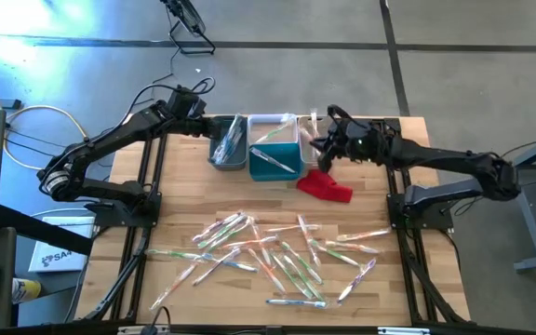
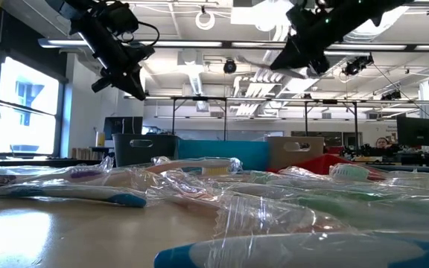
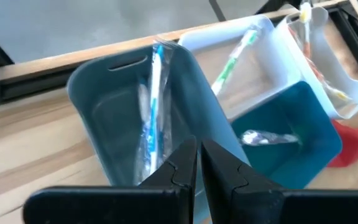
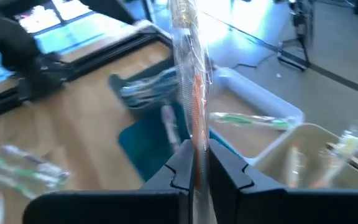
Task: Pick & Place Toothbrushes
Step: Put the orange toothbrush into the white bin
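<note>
Right gripper (image 4: 196, 163) is clamped on an orange-handled toothbrush (image 4: 192, 93) in a crinkled clear wrapper; the brush stands nearly upright, its long axis rising straight from between the dark fingers, bristle end upward; below and ahead of this claw sit the bins at the table's far edge: a beige bin (image 4: 316, 155) holding more orange brushes, a white bin (image 4: 253, 102) with a green-handled brush lying lengthwise, a glossy teal bin (image 4: 145, 146) with a pale brush inside, and beyond them a grey bin (image 4: 138, 87); all are smooth, thin-walled plastic rectangles with rounded corners. Left gripper (image 3: 199, 163) hangs over the near corner of the grey bin, its fingers pressed almost together and holding nothing; directly ahead of it a blue-handled brush (image 3: 151, 106) in crackly film lies along the bin's length; a soft red cloth (image 1: 325, 185) is crumpled just beside the teal bin, under the right claw. Well behind both claws, the loose toothbrushes (image 1: 277, 256) lie scattered across the pale butcher-block table (image 1: 175, 186), slim wrapped sticks pointing every way, many crossing one another.
</note>
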Action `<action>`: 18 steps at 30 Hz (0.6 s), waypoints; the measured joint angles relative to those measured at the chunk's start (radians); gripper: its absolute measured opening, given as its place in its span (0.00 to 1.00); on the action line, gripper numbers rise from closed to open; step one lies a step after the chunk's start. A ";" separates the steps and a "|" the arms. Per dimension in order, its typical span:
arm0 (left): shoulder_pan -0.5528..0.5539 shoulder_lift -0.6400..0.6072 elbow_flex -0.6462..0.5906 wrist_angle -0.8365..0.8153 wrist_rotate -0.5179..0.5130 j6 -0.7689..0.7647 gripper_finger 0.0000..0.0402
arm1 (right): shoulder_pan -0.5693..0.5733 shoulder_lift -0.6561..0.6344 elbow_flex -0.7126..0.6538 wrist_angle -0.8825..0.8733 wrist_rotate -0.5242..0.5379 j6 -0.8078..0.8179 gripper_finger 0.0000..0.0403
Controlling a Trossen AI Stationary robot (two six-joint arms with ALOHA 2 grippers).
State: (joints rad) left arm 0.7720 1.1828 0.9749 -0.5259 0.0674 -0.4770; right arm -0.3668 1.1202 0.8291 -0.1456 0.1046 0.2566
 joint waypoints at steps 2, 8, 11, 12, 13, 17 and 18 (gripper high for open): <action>0.000 0.000 0.000 0.000 -0.007 0.000 0.05 | -0.051 0.001 0.000 0.001 -0.009 0.000 0.05; 0.000 0.000 0.000 0.016 -0.045 0.000 0.05 | -0.177 0.000 0.000 0.027 -0.008 0.011 0.05; 0.000 0.000 0.000 0.043 -0.083 0.000 0.05 | -0.217 0.023 0.001 0.078 -0.011 0.030 0.05; 0.000 0.000 0.000 0.058 -0.098 -0.001 0.05 | -0.227 0.039 0.001 0.086 -0.019 0.047 0.05; 0.000 0.000 0.000 0.075 -0.109 -0.001 0.05 | -0.235 0.058 0.001 0.104 -0.027 0.060 0.05; 0.000 0.000 0.000 0.162 -0.148 0.000 0.05 | -0.251 0.139 0.001 0.161 -0.028 0.103 0.05; 0.000 0.000 0.000 0.185 -0.157 0.001 0.05 | -0.251 0.163 0.001 0.170 -0.019 0.117 0.05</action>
State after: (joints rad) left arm 0.7719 1.1828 0.9749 -0.3414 -0.0895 -0.4763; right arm -0.6178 1.2833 0.8299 0.0247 0.0858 0.3732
